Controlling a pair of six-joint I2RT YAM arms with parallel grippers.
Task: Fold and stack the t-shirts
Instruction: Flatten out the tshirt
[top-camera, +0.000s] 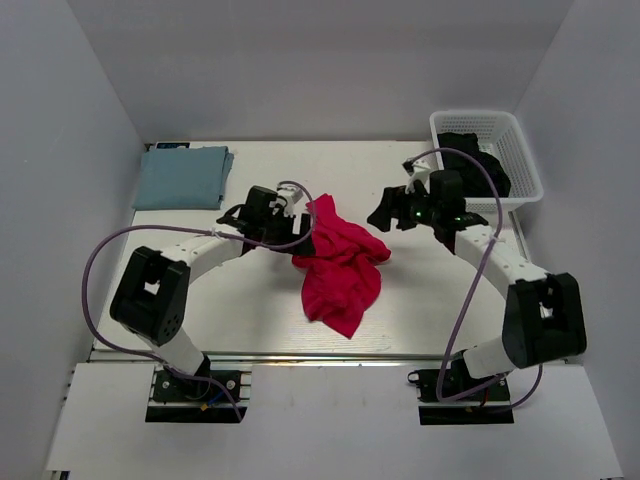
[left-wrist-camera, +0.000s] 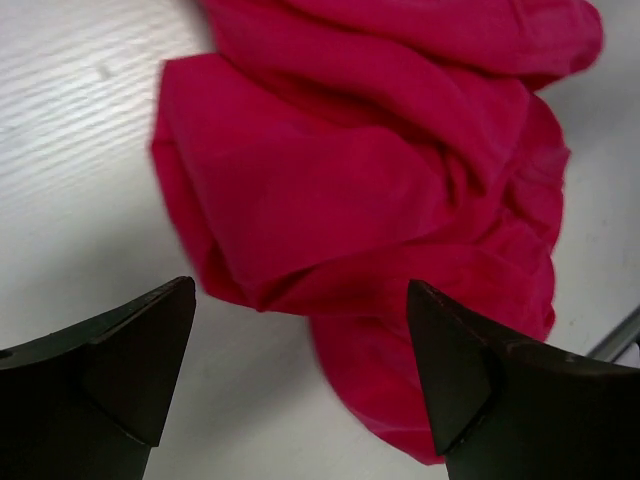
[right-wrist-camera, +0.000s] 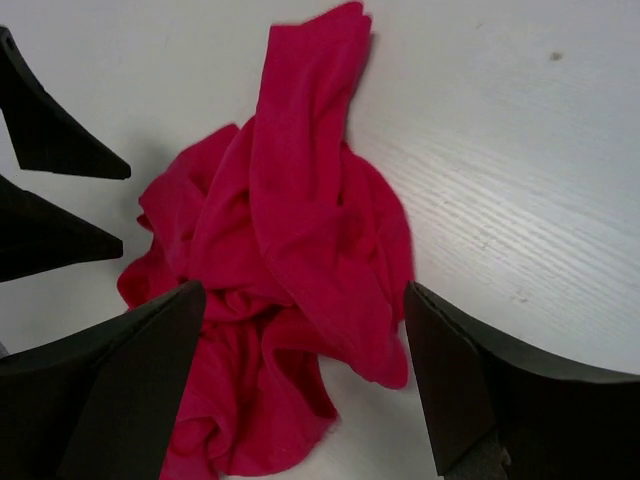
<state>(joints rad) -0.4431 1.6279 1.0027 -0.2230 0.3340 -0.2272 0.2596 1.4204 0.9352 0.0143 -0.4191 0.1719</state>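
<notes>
- The left arm's black base (top-camera: 195, 385) and the right arm's black base (top-camera: 465, 385) are seen bolted side by side at the near edge of the white, wood-grained table (top-camera: 250, 325).
- A crimson red soft cloth t-shirt (top-camera: 340, 265) (left-wrist-camera: 350, 180) (right-wrist-camera: 290, 270) is laid in a crumpled heap around the middle of the table, between the two grippers. It is unfolded, and one narrow strip of it is stretched out from the heap towards the far side.
- The left gripper (top-camera: 295, 208) (left-wrist-camera: 300, 330) is placed at the far left edge of the red heap. Its jaws are spread wide and nothing is held between them. In the left wrist view the cloth is seen beyond the fingers. In the right wrist view its two dark fingers (right-wrist-camera: 60, 150) are seen parted just left of the heap. Whether the fingertips touch the cloth cannot be told.
- The right gripper (top-camera: 385, 213) (right-wrist-camera: 305, 330) is held to the right of the heap, on its far side. Its jaws are likewise spread wide and nothing is gripped. The red cloth is seen past its fingers on the table.
- A pale blue-grey cloth t-shirt (top-camera: 182, 177) is laid folded into a flat rectangle at the far left corner of the table, well apart from the red one.
- A white plastic lattice basket (top-camera: 527, 170) is set at the far right corner, with a dark bundle of cloth (top-camera: 480, 158) inside it.
</notes>
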